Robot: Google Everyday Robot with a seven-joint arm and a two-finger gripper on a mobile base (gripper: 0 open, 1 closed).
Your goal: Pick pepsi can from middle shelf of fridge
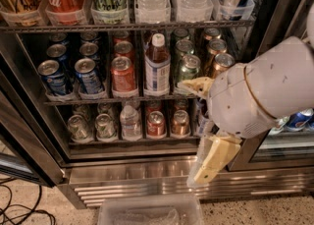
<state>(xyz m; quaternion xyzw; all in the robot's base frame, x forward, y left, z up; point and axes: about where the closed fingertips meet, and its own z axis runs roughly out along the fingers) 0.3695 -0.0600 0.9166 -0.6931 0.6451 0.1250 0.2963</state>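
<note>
**A:** Blue aluminium, silver top. The pepsi can (89,75) stands upright at the front edge of the middle shelf (68,101), in the second lane from the shelf's left end. A twin is just beside it at the left corner, and more stand behind.

**B:** Gripper?

**A:** The gripper (186,134) hangs off the right end of that shelf, out in front of the fridge (132,175). Its fingers (196,86) are spread wide with nothing between them. One points left at shelf height, in front of the green can (189,68). The other points down toward the base grille.

**B:** Which way does the can lie from it?

**A:** To the gripper's left, well apart and deeper in. Along the front edge between them stand the red cola can (122,74), the bottle (157,67) and the green can. The pepsi can's long axis is vertical. There is one arm only, so no choice of reach.

**B:** Judgement?

**A:** It probably has to travel left along the shelf front first, then go in level, with the fingers either side of the can's wall. The risk is its close neighbours on both sides, since a wide finger could nudge the cola can or the twin.
</note>
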